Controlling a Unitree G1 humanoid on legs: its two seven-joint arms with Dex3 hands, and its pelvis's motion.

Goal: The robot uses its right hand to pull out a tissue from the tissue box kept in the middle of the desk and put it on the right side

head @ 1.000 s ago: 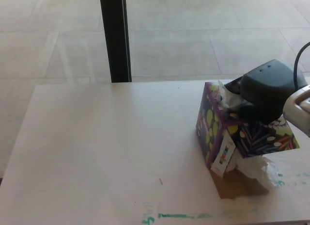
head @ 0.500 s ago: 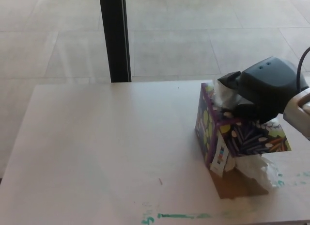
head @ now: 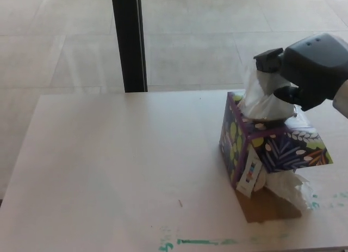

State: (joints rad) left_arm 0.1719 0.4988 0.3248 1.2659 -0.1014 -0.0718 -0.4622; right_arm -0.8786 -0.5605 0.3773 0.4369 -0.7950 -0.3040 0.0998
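A purple tissue box [head: 269, 146] with a leaf pattern stands flat on the right part of the white desk [head: 119, 170], its near end open. My right hand [head: 304, 70] hovers above the box, shut on a white tissue [head: 263, 100] that stretches up out of the box's top opening. A crumpled white tissue [head: 291, 189] lies at the box's near end. My left hand does not show.
A brown patch [head: 266, 208] lies on the desk at the box's near end. Green marks [head: 201, 242] run along the near edge. A black post [head: 129, 40] stands behind the desk on the tiled floor.
My right hand has risen from the box's top, drawing the tissue upward out of the opening. The box has not tipped with the pull.
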